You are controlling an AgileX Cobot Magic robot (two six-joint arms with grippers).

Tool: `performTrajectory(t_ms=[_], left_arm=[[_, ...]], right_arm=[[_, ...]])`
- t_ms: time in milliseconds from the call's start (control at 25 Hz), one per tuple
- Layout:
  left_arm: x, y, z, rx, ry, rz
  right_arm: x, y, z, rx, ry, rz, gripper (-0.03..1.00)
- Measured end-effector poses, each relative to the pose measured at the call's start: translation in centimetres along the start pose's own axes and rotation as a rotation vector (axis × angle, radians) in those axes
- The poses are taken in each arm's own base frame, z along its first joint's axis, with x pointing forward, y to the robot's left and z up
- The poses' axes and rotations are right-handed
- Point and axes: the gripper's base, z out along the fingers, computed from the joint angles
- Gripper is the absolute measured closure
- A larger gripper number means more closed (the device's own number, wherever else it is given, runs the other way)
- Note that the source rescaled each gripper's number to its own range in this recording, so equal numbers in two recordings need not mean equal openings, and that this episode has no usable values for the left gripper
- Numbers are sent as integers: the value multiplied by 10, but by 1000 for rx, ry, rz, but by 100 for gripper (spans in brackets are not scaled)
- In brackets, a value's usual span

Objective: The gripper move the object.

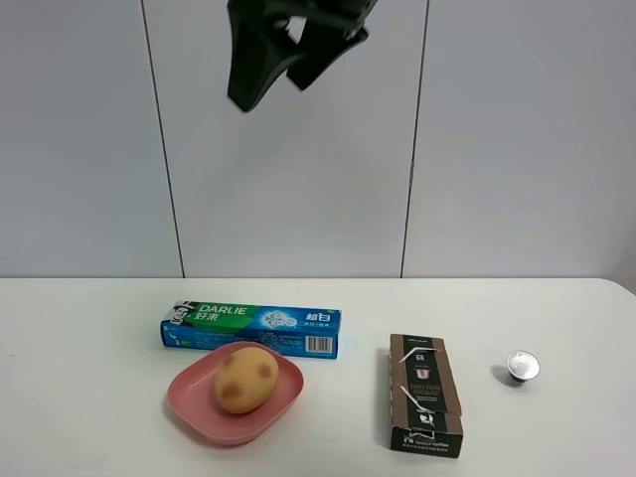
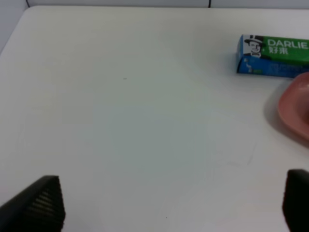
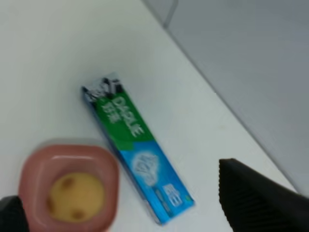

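Object rests in pink bowl well below my right gripper | jaws spread wide, empty | left gripper likewise spread, low over table | I should descend centred, straddle its narrow width, close gently, avoid the bowl rim.

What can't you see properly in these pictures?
End effector: high view, top edge cuts off its upper part.
Potato underside: high view, pink bowl hides it.
Brown box print: high view, too small to read.
Toothpaste box small print: right wrist view, blurred.
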Motion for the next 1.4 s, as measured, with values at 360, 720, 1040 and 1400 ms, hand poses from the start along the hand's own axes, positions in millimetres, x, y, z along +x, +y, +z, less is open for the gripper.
performTrajectory(t_ms=[360,720,1040,1400], left_arm=[[0,0,0,0,0,0],[0,0,0,0,0,0],[0,0,0,0,0,0],[0,0,0,0,0,0]], right_arm=[[51,15,-45,113,29,-10,26],[134,56,-65,143,-89,96,26],[199,59,-111,274,-132,284,26],[266,82,-165,501,-133,480,26]])
